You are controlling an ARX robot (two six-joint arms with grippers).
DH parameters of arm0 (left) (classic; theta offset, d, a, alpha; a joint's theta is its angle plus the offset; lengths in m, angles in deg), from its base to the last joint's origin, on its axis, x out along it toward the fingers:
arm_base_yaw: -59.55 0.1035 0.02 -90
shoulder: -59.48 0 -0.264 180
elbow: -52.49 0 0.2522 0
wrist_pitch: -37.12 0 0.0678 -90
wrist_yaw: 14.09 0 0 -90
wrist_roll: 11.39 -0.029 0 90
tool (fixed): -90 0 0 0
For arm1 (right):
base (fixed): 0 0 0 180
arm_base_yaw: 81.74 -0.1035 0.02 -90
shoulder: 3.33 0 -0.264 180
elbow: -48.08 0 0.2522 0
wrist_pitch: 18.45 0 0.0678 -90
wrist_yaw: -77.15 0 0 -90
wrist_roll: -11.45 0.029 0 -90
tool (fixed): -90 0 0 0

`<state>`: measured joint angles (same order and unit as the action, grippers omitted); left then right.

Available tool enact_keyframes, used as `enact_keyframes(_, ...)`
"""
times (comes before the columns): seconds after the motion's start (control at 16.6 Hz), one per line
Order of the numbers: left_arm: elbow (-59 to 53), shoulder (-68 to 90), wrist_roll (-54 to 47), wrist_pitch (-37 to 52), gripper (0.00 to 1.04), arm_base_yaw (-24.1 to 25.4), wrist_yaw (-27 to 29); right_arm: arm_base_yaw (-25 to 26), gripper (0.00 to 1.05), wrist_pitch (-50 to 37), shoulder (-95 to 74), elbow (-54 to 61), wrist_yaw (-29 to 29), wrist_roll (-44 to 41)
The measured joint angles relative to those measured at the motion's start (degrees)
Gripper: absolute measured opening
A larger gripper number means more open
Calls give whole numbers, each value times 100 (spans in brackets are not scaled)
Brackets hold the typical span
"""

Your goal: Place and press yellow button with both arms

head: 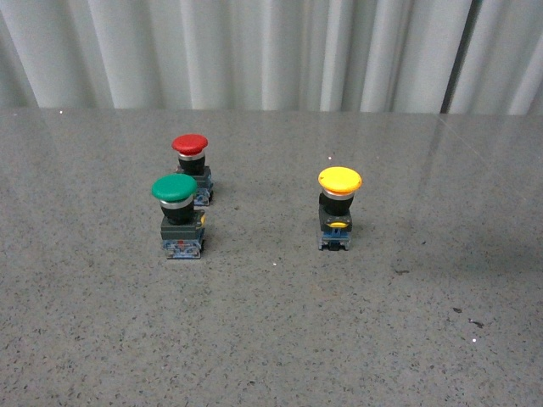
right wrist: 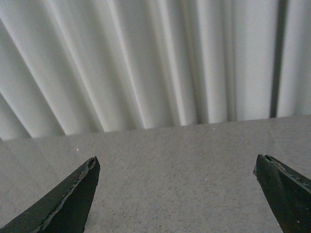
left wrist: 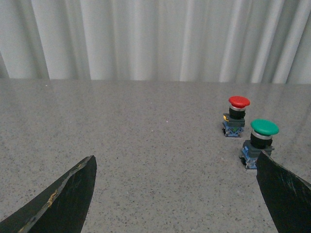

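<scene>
**On the surface (head: 271, 339): approach not begun**

The yellow button (head: 339, 208) stands upright, apart from the green button (head: 178, 216). Left hand (left wrist: 176, 160) and right hand (right wrist: 177, 159) both gape empty. Next, likely, one reaches and grips it.

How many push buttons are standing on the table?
3. The yellow button stands alone at the right; the green button stands at the left, with the red button close behind it. None seems hidden.

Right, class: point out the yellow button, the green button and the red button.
yellow button (head: 339, 180), front view, on its cap.
green button (head: 174, 187), front view, on its cap.
red button (head: 189, 143), front view, on its cap.
</scene>
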<state>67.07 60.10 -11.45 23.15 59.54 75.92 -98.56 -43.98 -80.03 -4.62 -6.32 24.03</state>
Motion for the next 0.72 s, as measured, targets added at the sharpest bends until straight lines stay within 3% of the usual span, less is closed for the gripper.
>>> enact_keyframes(0.12,0,0,0,-2,98,0,0,-304,98,214,-1025,-590,-9,-188)
enact_keyframes(0.66,0,0,0,0,98,0,2,-1078,1,870,-1893,-863,-74,-544)
enact_keyframes(0.72,0,0,0,0,98,0,2,-1137,2,881,-1989,-911,-66,-581)
